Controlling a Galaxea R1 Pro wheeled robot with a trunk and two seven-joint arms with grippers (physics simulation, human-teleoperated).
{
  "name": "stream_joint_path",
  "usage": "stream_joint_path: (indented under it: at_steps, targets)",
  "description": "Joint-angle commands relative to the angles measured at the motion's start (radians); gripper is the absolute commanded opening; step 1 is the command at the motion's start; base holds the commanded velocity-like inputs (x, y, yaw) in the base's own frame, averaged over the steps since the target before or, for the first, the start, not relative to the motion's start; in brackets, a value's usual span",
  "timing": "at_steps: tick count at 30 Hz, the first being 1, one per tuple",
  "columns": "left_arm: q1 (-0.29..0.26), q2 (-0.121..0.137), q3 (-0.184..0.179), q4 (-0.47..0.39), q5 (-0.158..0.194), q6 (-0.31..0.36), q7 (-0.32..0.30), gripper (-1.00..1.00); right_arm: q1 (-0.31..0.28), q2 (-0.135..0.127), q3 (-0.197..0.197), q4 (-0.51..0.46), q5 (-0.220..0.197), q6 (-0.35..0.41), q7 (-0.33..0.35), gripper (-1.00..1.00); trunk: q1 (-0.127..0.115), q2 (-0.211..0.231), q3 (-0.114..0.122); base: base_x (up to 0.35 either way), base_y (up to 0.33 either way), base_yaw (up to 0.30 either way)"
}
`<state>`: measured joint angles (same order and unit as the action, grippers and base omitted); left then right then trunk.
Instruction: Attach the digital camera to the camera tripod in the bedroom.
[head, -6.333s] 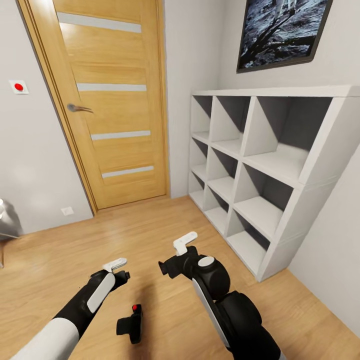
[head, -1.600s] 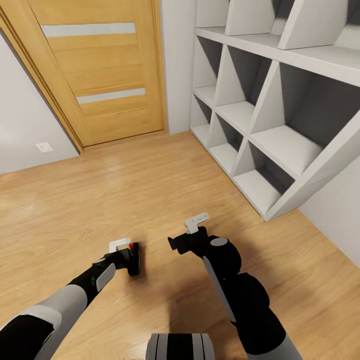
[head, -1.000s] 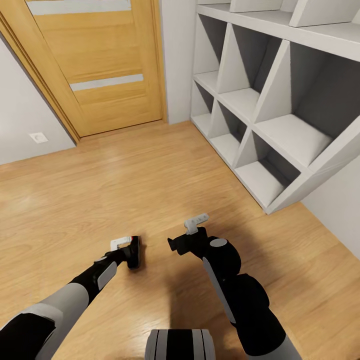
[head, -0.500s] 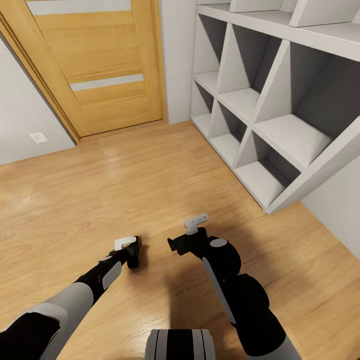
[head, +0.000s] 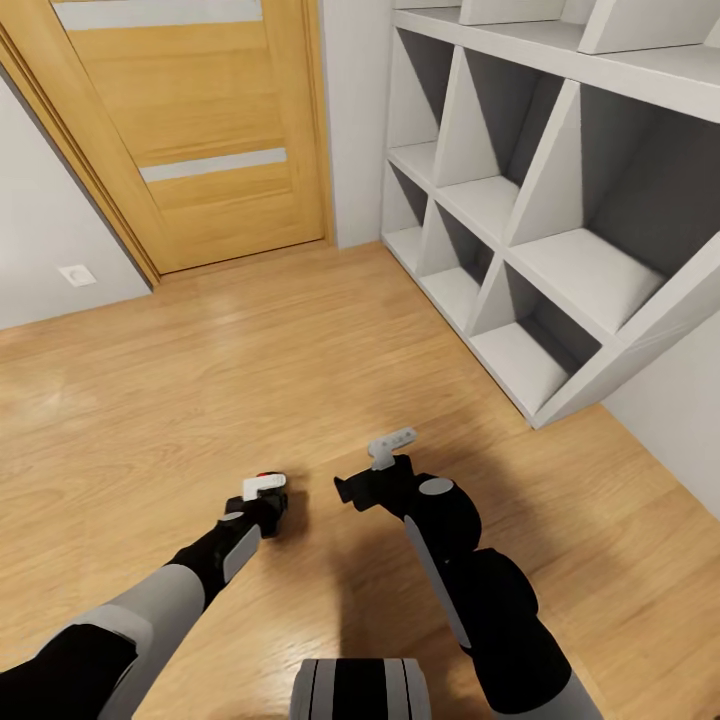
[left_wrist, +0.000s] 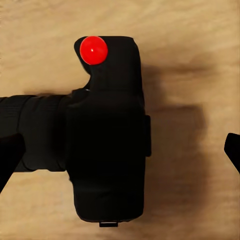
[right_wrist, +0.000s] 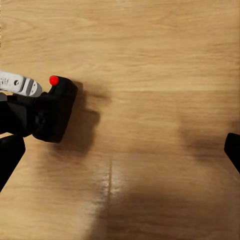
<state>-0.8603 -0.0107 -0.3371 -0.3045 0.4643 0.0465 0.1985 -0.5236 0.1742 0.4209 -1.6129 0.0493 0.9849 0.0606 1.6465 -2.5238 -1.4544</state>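
The digital camera (head: 274, 512) is a small black box with a red button, lying on the light wood floor (head: 250, 370) in front of me. My left gripper (head: 264, 494) hovers right over it. In the left wrist view the digital camera (left_wrist: 107, 150) lies between the widely spread dark fingertips (left_wrist: 8, 157) of the left gripper (left_wrist: 120, 155), which is open and not touching it. My right gripper (head: 385, 455) hangs open a little to the right, above bare floor. The right wrist view has the digital camera (right_wrist: 55, 112) off to one side. The camera tripod is out of view.
A closed wooden door (head: 200, 130) stands ahead on the left, with a wall socket (head: 75, 275) beside it. A white cube shelf (head: 520, 250) runs along the right wall down to the floor. My own base (head: 360, 690) shows at the bottom edge.
My left gripper has shifted slightly right, settling over the camera, and the red button shows again beside its white bracket. Over the last second the camera, right arm and view have held still.
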Motion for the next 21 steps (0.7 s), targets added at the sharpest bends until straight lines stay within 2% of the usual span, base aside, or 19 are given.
stream_joint_path:
  at_steps: [1, 10, 21]
  targets:
    - [0.0, -0.002, -0.008, -0.002, 0.003, 0.005, 0.012, 1.0, 0.0, 0.0, 0.001, -0.001, 0.006, 0.005, 0.006, 1.0, 0.0, 0.0, -0.001, 0.0, 0.0, 0.0]
    - [0.0, -0.008, -0.007, -0.002, -0.006, 0.007, 0.025, 1.0, 0.0, 0.0, 0.007, -0.001, 0.006, 0.005, 0.006, 1.0, 0.0, 0.0, -0.001, 0.0, 0.0, 0.0]
    - [-0.001, -0.009, -0.007, -0.002, -0.01, 0.009, 0.028, 1.0, 0.001, 0.0, 0.008, -0.001, 0.006, 0.005, 0.007, 1.0, 0.005, -0.003, -0.043, 0.0, 0.0, 0.0]
